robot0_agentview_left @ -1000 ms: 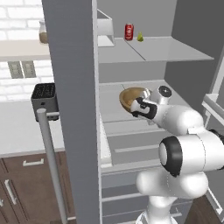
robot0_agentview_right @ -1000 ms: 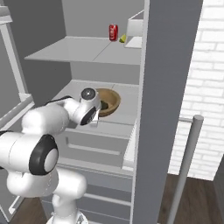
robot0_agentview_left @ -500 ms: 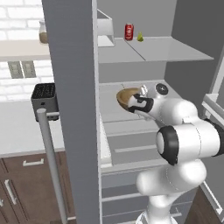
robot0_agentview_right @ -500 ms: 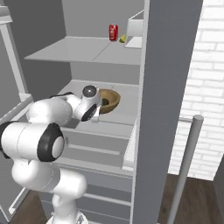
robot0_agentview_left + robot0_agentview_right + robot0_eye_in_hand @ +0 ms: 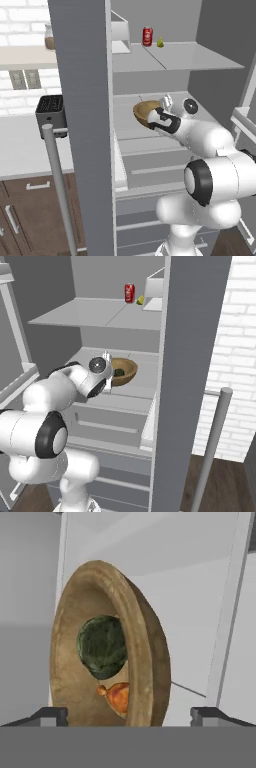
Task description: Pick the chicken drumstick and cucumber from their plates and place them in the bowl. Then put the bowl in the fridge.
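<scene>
At centre frame inside the open fridge (image 5: 165, 60), the gripper (image 5: 129, 714), clamped on the bowl (image 5: 122, 370) a second ago, now stands spread wide beside its rim, the bowl resting on the middle shelf with cucumber (image 5: 101, 646) and chicken drumstick (image 5: 117, 696) inside.

Both base views flank the arm, sharing the fridge (image 5: 85, 100) shelf (hand view rolled, close).

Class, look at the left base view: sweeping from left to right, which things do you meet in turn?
Toaster → fridge door handle → fridge door edge → red can → pear
</scene>
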Tool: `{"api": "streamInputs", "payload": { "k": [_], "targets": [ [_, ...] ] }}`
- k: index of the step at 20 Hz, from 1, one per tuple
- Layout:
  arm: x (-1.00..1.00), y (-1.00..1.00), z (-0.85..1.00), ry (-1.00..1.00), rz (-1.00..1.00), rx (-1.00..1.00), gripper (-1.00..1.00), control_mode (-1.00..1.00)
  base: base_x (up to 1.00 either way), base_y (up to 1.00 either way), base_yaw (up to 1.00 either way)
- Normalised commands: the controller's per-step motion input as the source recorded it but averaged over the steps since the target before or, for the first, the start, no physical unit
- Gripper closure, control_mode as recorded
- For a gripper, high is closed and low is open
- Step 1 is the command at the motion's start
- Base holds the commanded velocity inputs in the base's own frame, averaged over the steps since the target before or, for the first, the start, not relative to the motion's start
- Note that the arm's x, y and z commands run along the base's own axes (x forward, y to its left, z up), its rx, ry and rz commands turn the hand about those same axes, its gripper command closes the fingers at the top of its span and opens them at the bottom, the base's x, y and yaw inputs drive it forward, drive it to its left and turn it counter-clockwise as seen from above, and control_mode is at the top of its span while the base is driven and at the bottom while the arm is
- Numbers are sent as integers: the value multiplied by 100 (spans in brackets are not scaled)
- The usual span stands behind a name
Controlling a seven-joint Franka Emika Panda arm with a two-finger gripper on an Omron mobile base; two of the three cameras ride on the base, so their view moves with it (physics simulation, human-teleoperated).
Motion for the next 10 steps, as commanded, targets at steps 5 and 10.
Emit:
{"api": "streamInputs", "payload": {
  "k": [5, 10],
  "targets": [
    [-89, 3, 96, -13, 0, -7, -100, -100, 0, 0, 0],
    [-97, -1, 100, -12, 0, 0, -100, -100, 0, 0, 0]
  ]
}}
